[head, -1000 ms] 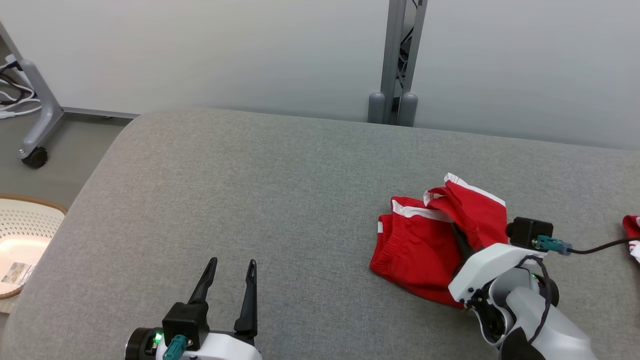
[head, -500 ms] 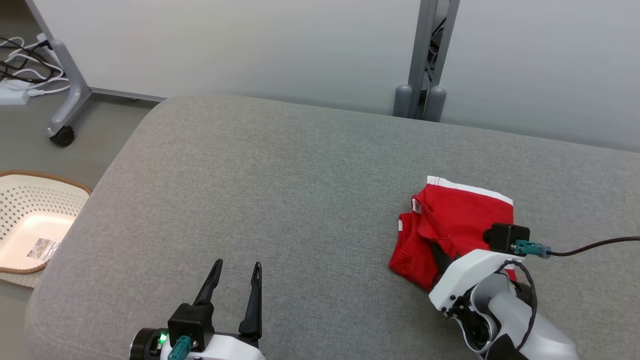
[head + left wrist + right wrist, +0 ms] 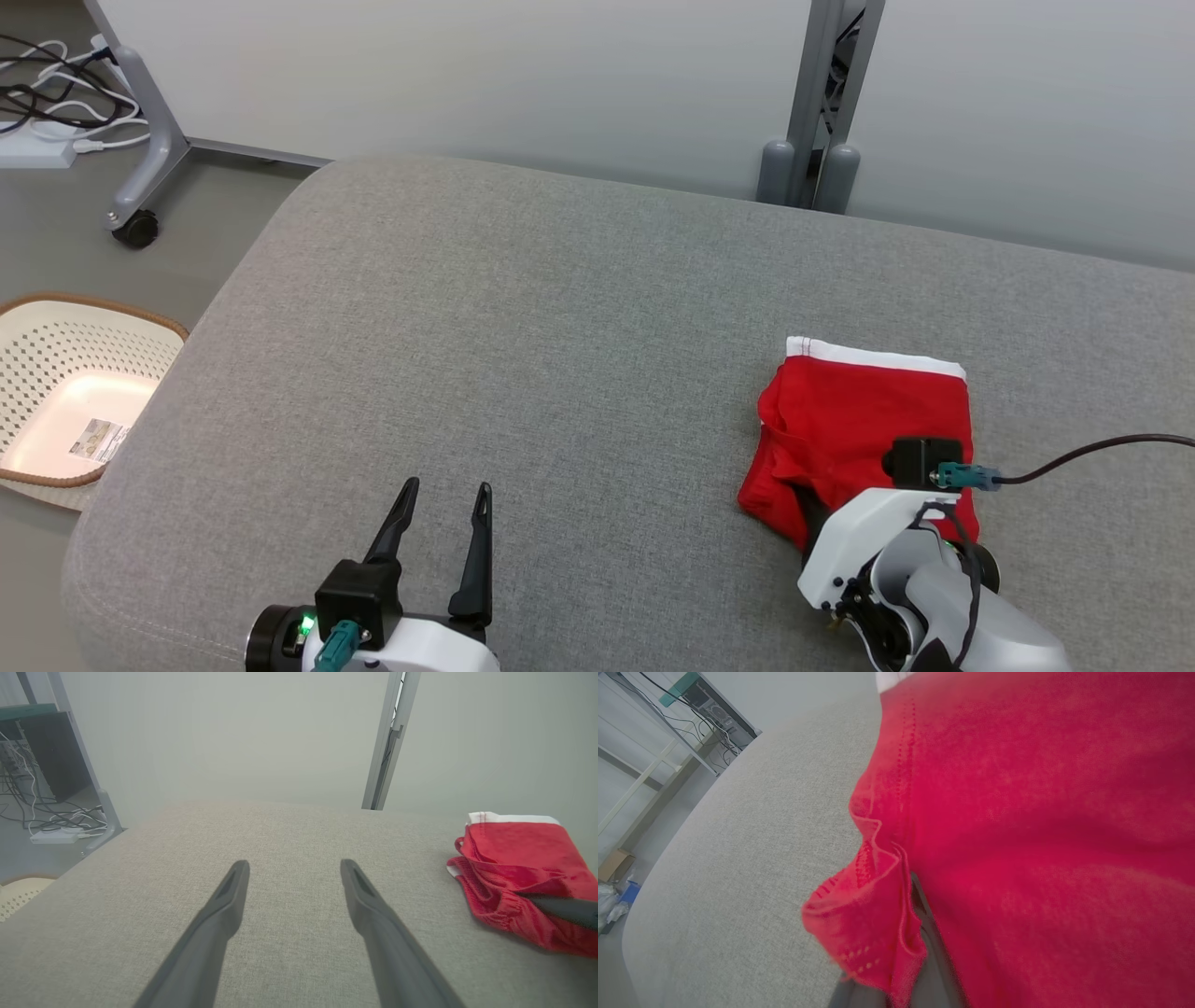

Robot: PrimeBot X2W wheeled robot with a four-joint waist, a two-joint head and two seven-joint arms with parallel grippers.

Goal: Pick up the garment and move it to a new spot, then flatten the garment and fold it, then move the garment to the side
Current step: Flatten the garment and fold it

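Since 1 second ago the raised flap of the red shorts (image 3: 864,420) has dropped into a compact stack, lower right on the grey cushion (image 3: 560,327). The right gripper (image 3: 808,509) pinches its near edge. The left gripper (image 3: 446,485) gapes empty at lower left. The fold looks nearly complete.

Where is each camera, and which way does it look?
Head view: on the robot's head, looking down at the grey fabric surface; shows open left pincer and right pincer shut on red shorts.
Left wrist view: on that wrist, looking along its two fingers across the surface.
Right wrist view: on that wrist, close against the red shorts; one finger shows.
Shared: all see the red shorts.
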